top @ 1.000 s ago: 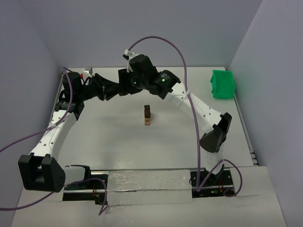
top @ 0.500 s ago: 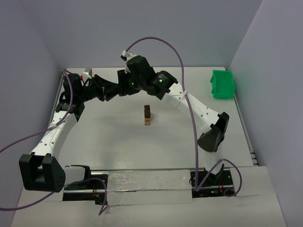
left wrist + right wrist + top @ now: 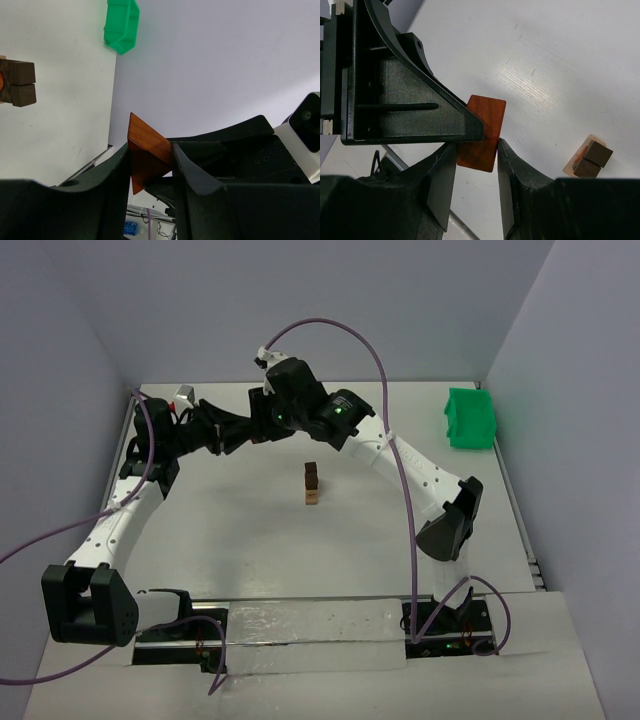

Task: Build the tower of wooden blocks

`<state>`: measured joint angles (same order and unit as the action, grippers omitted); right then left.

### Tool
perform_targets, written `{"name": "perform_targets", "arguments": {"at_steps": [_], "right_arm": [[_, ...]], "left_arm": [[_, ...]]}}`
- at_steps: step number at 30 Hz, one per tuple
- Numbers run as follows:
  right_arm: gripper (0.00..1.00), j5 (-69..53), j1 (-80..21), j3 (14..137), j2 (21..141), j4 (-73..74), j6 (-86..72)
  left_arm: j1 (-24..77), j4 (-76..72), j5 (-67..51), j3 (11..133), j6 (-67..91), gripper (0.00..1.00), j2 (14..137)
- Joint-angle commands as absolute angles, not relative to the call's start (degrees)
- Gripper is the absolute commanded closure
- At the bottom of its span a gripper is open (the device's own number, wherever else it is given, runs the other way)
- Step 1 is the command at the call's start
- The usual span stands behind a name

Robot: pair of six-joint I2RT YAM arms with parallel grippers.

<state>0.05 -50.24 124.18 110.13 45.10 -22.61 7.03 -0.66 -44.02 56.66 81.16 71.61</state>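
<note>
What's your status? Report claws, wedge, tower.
Left claw shut on wedge. Right claw straddles it, grip unclear. Tower upright, apart from both, nothing blocking it.

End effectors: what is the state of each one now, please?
Left end effector: closed on the wedge.
Right end effector: around the same wedge; grip cannot be told.

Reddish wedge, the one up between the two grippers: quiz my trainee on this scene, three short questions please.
1. True or false: the left gripper grips the reddish wedge.
2. Fill in: the tower is topped by ____ brown blocks.
3. Where does the green bin sit in the top view? A) far right B) near left C) centre
Key: 1 true; 2 dark; 3 A.
</note>
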Motion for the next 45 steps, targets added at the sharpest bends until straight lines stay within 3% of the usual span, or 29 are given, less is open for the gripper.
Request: {"name": "perform_targets", "arguments": {"at_steps": [1,3,4,9,15,19,25,45], "right_arm": [[1.00,1.6,-50.2,125.8,111.1,42.4,-21.9],[1.00,1.9,-50.2,125.3,110.4,42.4,-21.8],[1.00,2.2,-50.2,124.9,109.8,42.4,-21.8],[1.00,4.4,-50.1,118.8,105.0,40.8,-21.4],[1.00,10.9,-50.0,103.3,95.6,34.8,-19.7],[1.00,18.2,-49.9,89.8,88.7,27.4,-18.7],[1.00,26.7,-49.6,79.5,84.4,19.9,-19.2],[1.00,19.9,-44.7,83.1,96.6,19.7,-26.8]], "left_arm": [[7.6,-4.3,-49.5,56.7,83.0,0.51,69.6],[7.6,-3.5,-49.2,56.6,82.4,0.14,69.7],[7.5,-3.0,-48.9,56.7,81.9,0.01,69.7],[5.2,2.6,-46.7,57.9,77.4,0.01,69.5],[-0.6,12.1,-44.3,62.9,67.9,0.01,69.8],[-4.8,21.4,-36.2,68.6,56.0,0.01,69.3],[-5.4,21.4,-23.4,68.4,46.2,0.01,64.2],[-5.5,19.9,-20.0,65.5,41.6,0.01,62.3]]}}
